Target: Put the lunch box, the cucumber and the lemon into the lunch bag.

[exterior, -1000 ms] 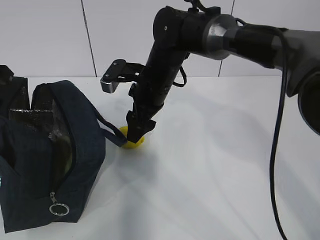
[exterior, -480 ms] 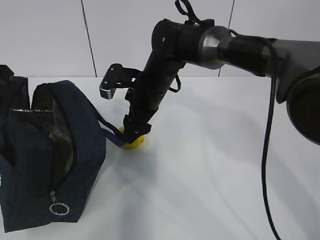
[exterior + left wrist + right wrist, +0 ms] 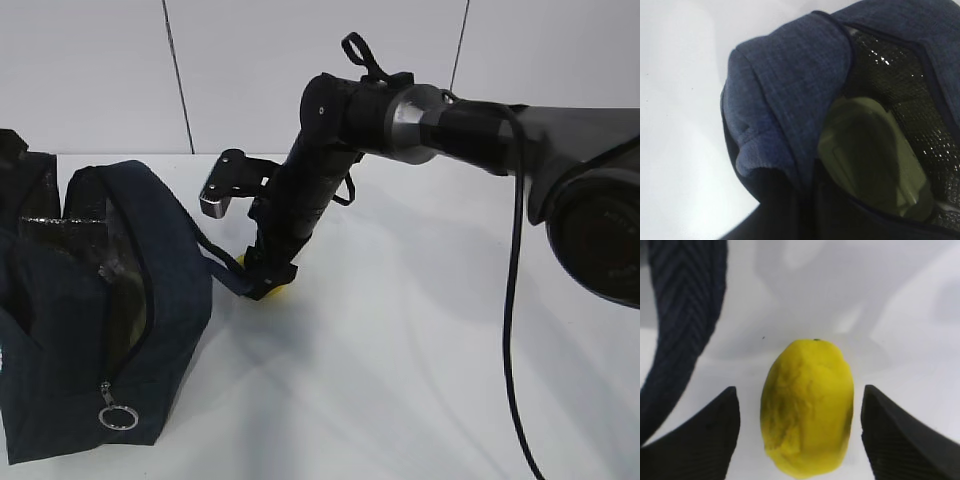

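Note:
The yellow lemon point(image 3: 807, 407) lies on the white table beside the lunch bag's strap point(image 3: 685, 300). My right gripper point(image 3: 800, 392) is open, one finger on each side of the lemon with small gaps. In the exterior view the right gripper point(image 3: 268, 282) is down at the table and hides most of the lemon point(image 3: 284, 290). The navy lunch bag point(image 3: 150, 280) stands open at the left. The left wrist view looks into the bag point(image 3: 790, 90), where the lunch box's pale green lid point(image 3: 870, 150) shows against the silvery lining. The left gripper's jaws are lost in dark blur. The cucumber is out of view.
The bag's strap point(image 3: 215, 255) hangs down right next to the lemon and the right gripper. The zipper ring pull point(image 3: 118, 418) hangs at the bag's front corner. White table point(image 3: 420, 350) stretches right of the lemon. A white wall stands behind.
My right gripper has come down and slightly left, so its fingers now straddle the lemon at table height. The bag has not moved.

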### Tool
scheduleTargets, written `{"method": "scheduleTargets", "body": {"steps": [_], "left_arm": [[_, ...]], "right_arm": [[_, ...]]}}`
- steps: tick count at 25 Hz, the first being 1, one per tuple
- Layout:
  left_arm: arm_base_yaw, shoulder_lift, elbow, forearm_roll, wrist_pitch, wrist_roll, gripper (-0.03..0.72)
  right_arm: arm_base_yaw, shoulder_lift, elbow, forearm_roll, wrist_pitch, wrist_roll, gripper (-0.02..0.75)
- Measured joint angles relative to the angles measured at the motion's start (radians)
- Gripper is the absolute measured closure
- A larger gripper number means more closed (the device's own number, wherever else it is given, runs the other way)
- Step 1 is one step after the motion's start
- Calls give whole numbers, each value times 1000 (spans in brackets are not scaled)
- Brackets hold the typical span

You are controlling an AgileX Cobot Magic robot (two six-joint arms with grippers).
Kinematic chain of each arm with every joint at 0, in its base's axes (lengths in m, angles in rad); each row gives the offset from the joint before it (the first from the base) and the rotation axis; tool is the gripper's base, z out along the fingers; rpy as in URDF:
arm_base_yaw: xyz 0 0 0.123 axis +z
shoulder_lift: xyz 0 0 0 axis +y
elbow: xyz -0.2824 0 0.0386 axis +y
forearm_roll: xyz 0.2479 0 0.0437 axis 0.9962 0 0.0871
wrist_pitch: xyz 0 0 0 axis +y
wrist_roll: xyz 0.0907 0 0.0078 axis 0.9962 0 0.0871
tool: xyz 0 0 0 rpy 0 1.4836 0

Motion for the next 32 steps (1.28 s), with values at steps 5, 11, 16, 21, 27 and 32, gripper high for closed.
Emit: {"method": "scheduleTargets", "body": {"steps": [5,11,16,21,27,32], "left_arm": [[0,0,0,0,0,0,693],[0,0,0,2,-5,0,693],[0,0,0,2,-7,0,693],[0,0,0,2,-7,0,693],[0,0,0,2,-7,0,693],[0,0,0,2,-7,0,693]], "right_arm": [[0,5,0,0,-4,0,255],[0,5,0,1,-4,0,330],[0,5,0,2,-4,0,333],[0,5,-32,-19,50,-2,335],[-16,7,-133,-23,168,-2,335],[-47,7,-173,-56,201,2,337]]}}
